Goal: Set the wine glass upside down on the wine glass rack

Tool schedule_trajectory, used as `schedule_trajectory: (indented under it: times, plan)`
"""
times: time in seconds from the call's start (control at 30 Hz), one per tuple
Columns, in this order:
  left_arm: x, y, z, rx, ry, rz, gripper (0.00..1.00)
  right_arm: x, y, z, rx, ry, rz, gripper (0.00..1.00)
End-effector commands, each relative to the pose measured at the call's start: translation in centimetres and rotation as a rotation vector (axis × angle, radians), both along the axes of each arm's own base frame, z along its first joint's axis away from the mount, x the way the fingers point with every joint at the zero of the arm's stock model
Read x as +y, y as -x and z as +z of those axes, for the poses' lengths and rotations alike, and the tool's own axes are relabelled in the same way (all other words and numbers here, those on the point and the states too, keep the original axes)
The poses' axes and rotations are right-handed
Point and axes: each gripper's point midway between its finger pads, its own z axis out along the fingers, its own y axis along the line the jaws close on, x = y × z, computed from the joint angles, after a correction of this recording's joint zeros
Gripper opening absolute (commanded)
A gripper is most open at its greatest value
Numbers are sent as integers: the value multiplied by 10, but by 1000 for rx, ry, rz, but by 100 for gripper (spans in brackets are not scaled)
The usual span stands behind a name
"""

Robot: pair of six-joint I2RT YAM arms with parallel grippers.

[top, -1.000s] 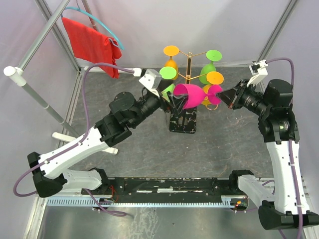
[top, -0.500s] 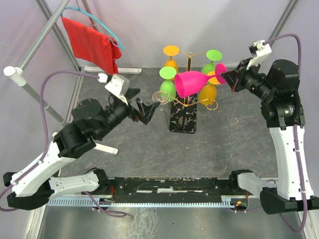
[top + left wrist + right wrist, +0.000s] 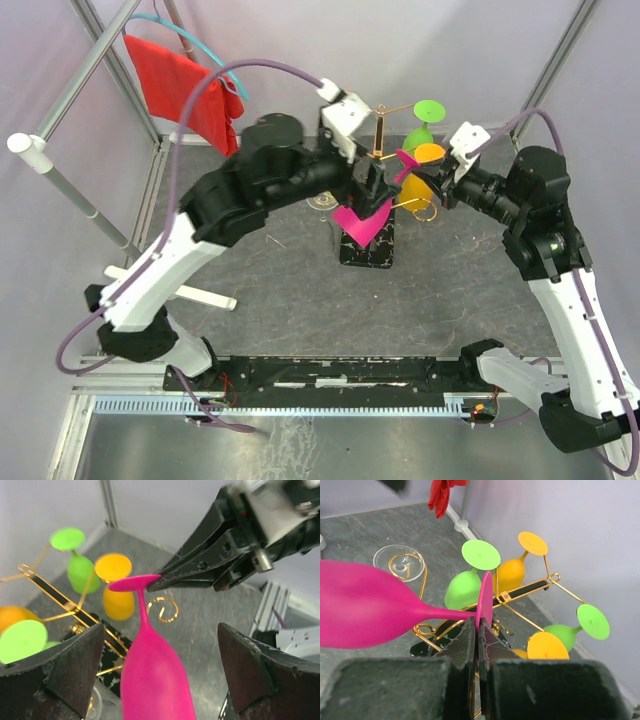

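The pink glass (image 3: pixel 362 222) (image 3: pixel 155 675) (image 3: pixel 365 605) hung in the air above the rack (image 3: pixel 379 128) (image 3: pixel 520 591), not on any of its arms. It lay tilted, with the bowl over the black marble base (image 3: pixel 365 252) and the foot raised toward the right arm. The right gripper (image 3: pixel 476 625) (image 3: pixel 160 582) was pinched tight on the rim of the glass's foot and carried it alone. The left gripper (image 3: pixel 161 630) stood spread wide, with 1 finger (image 3: pixel 75 665) on each side of the bowl and neither touching it. Behind the pink stem, 2 green glasses (image 3: pixel 470 587) and 2 orange glasses (image 3: pixel 512 572) hung foot-up on the gold wire arms. A clear glass foot (image 3: pixel 400 560) sat in a spiral arm end on the left arm's side of the rack. A red cloth (image 3: pixel 185 90) hung from a pole at the far left corner.
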Motion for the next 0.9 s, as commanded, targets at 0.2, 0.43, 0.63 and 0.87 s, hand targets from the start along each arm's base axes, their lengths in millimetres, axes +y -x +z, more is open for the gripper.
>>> schedule_trajectory:
  times: [0.2, 0.43, 0.63, 0.87]
  plan:
    - [-25, 11, -44, 64, -111, -129, 99, 7, 32, 51, -368, -7, 94, 1]
    - [-23, 1, -59, 72, -155, -81, 99, 14, 44, 52, -377, 1, 154, 1]
    - [-25, -5, -66, 67, -178, -66, 87, 18, 53, 48, -386, 17, 199, 1]
    - [-28, -8, -73, 72, -200, -63, 63, 20, 64, 49, -421, 23, 227, 1]
